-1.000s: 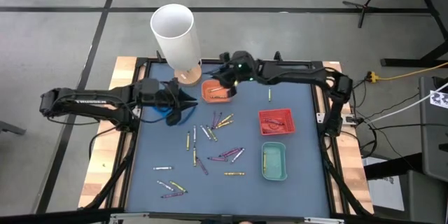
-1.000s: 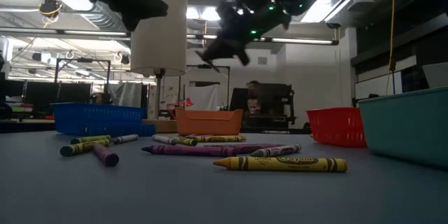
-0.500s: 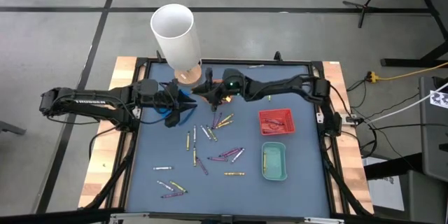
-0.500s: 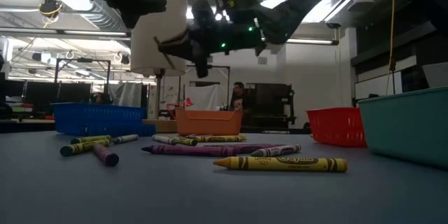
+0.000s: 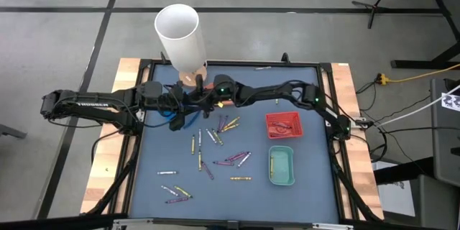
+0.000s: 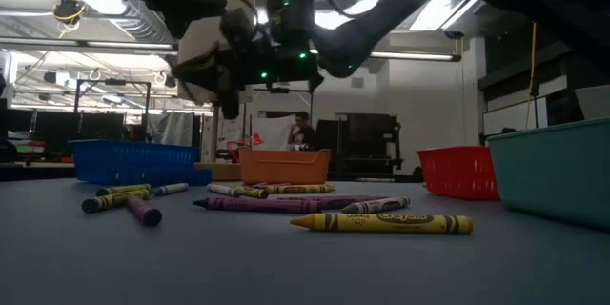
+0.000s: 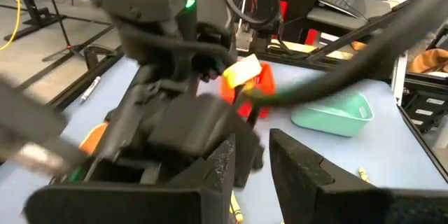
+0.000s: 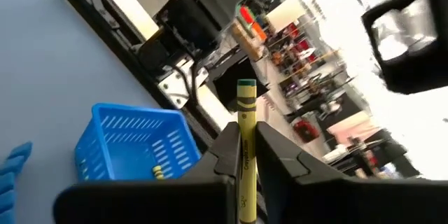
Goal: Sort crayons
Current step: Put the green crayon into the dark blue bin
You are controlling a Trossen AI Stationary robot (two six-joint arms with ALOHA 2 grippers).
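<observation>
Overhead, right gripper [image 5: 203, 100] pinched a yellow crayon [image 8: 245, 157] near blue tray [image 8: 129, 143], left gripper [image 5: 188, 109] beside it, fingers apart, empty.

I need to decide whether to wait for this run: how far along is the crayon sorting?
Early. A few crayons already lie in the small red tray, teal tray and blue basket. The right gripper holds a yellow crayon near that basket. Many loose crayons still litter the dark blue table.
</observation>
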